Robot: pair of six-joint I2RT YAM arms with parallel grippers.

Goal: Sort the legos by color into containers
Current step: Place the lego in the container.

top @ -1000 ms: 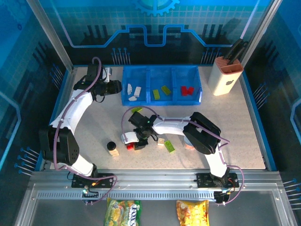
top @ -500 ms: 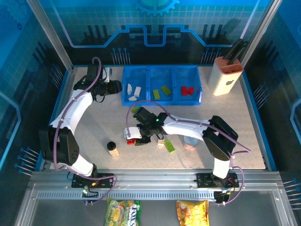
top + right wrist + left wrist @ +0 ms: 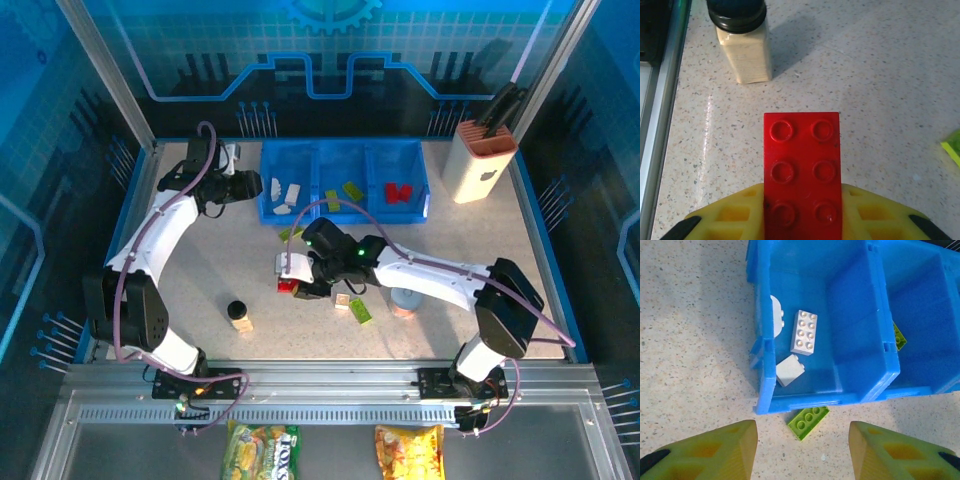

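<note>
Red rectangular plastic lego brick [image 3: 802, 172], judged light, rigid and slick-sided, is clenched across its long flanks by the jaws of the right gripper [image 3: 802, 215]; left gripper [image 3: 802, 442] jaws released, empty.

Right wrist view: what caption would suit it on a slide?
Right gripper shut on a red lego brick, black-lidded jar ahead on the speckled table.

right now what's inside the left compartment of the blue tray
The left compartment holds three white legos: a flat eight-stud brick, a small block in a corner, and a rounded piece partly hidden behind its side wall. No other colours show there.
</note>
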